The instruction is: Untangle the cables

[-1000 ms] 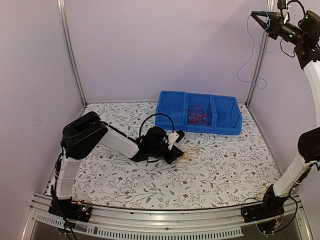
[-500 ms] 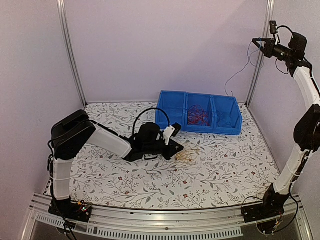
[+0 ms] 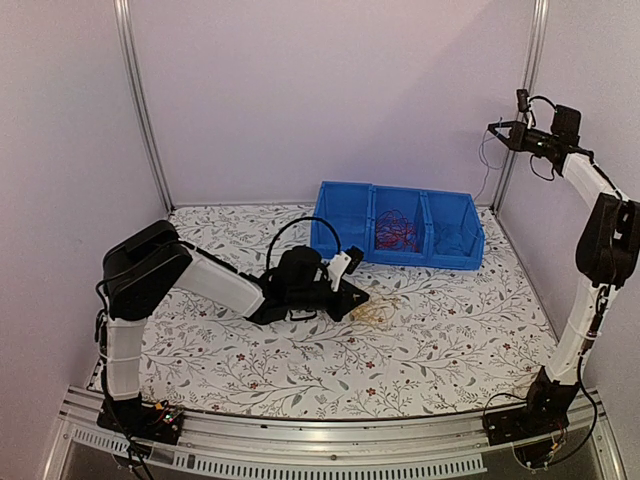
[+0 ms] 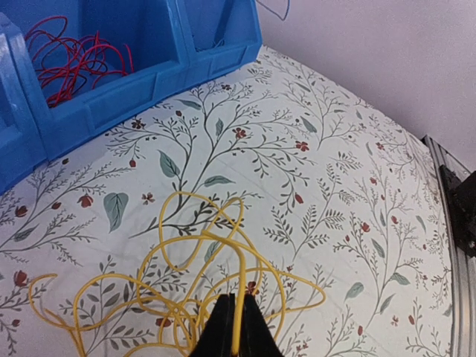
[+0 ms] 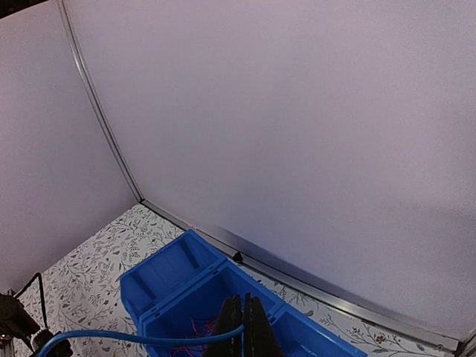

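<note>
A table [image 3: 450,350] covered with a white cloth with a flower pattern is enclosed by plain pale walls. Near the middle of the table, the left gripper [image 3: 358,297] is held low over the cloth. In the left wrist view its fingers [image 4: 223,331] are pressed together, and one strand of the yellow cable [image 4: 186,253] is pinched between them. The rest of this cable is spread in loose loops on the cloth, just to the right of the gripper. Farther back, a blue bin [image 3: 345,215] with three compartments is placed. Red cables [image 3: 397,230] are piled in its middle compartment. At the far right, the right gripper [image 3: 496,128] is raised high above the table. It is closed on a blue cable [image 5: 134,338]. In the top view this cable is seen only as a very thin line, probably hanging below the gripper.
</note>
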{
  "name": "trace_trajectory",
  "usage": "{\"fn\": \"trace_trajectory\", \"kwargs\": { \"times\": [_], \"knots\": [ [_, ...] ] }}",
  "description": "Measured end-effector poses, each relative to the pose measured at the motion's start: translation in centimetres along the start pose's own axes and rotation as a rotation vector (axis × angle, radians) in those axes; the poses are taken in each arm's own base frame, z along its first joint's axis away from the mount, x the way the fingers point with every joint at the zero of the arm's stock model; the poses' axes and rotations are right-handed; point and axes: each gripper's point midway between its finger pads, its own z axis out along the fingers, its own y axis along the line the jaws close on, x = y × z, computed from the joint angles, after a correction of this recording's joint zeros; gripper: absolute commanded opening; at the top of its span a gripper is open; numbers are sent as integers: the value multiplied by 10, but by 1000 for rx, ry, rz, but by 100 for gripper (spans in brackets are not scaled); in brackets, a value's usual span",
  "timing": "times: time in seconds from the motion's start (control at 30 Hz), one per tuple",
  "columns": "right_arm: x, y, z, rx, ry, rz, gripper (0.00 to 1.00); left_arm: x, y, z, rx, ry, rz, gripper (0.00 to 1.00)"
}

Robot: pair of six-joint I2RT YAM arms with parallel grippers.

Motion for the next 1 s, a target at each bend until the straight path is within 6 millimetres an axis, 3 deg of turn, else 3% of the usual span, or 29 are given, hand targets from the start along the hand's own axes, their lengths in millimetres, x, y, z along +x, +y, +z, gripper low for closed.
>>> {"fn": "trace_trajectory", "kwargs": {
  "times": [0.27, 0.47, 0.7, 1.0],
  "knots": [
    [85, -25, 14, -6, 137, 159, 0, 0, 0, 0, 0, 1, 0, 0],
    [102, -18, 18, -32, 179, 159, 0, 0, 0, 0, 0, 1, -4, 0],
    [84, -5, 16, -54, 158, 156, 0, 0, 0, 0, 0, 1, -16, 0],
    [-9, 33, 2, -81, 26, 14, 0, 1, 0, 0, 0, 2, -22, 1]
  ]
}}
